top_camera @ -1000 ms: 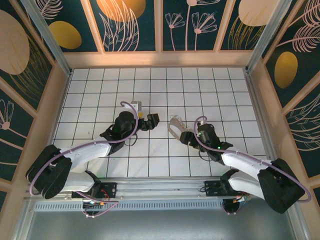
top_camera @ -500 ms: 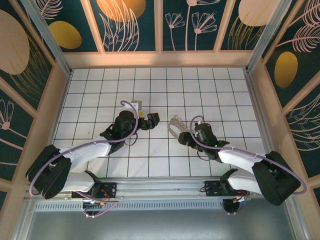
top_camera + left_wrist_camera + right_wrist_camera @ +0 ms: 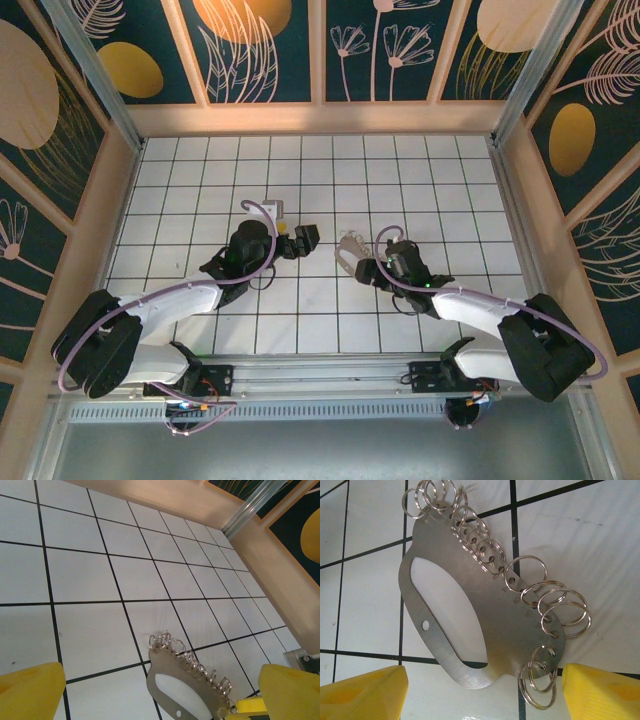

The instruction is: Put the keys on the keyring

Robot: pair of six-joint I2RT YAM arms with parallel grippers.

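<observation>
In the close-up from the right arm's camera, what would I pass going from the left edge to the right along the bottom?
A yellow fingertip → the ring-fringed metal keyring plate, lying on the white tiles → the other yellow fingertip.

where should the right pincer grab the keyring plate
Probably the plain ringless band beside the oval cutout, from above: the keyring plate looks flat on the tile, so one finger can drop through the cutout, the other outside the rim. Loose rings crowd the opposite edge.
</observation>
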